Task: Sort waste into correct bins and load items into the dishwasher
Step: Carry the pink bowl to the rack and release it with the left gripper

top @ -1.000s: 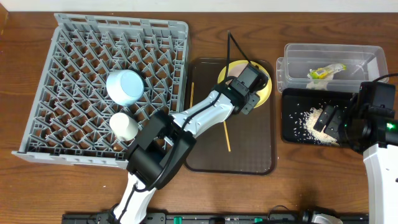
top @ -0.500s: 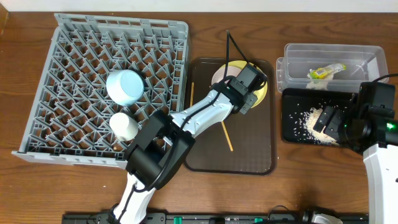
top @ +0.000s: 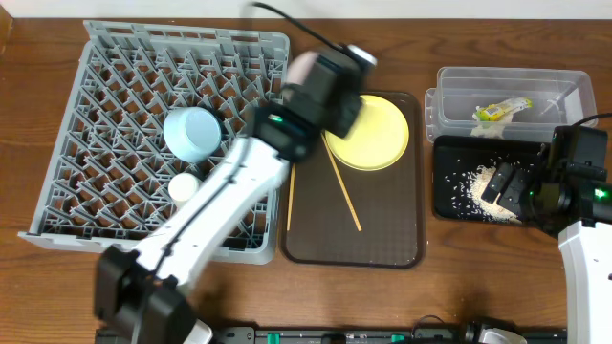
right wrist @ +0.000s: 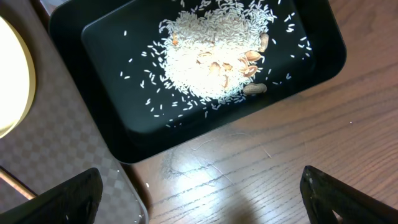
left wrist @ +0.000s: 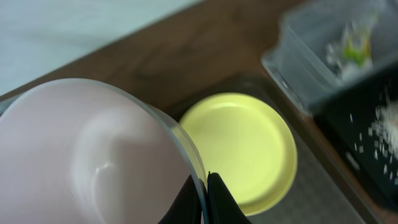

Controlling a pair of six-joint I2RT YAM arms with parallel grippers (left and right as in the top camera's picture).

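Dish rack (top: 115,96) on wooden table (top: 478,287), perhaps pale wall (left wrist: 62,31) beyond.

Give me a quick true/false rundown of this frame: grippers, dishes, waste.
1. The left gripper is shut on the rim of the white bowl. True.
2. The yellow plate stands in the dish rack. False: it lies flat on the brown tray.
3. The wrapper lies in the clear tub. True.
4. The right gripper is shut on a chopstick. False: it is open and empty above the black tray, which holds the rice.
5. The blue bowl sits in the dish rack. True.
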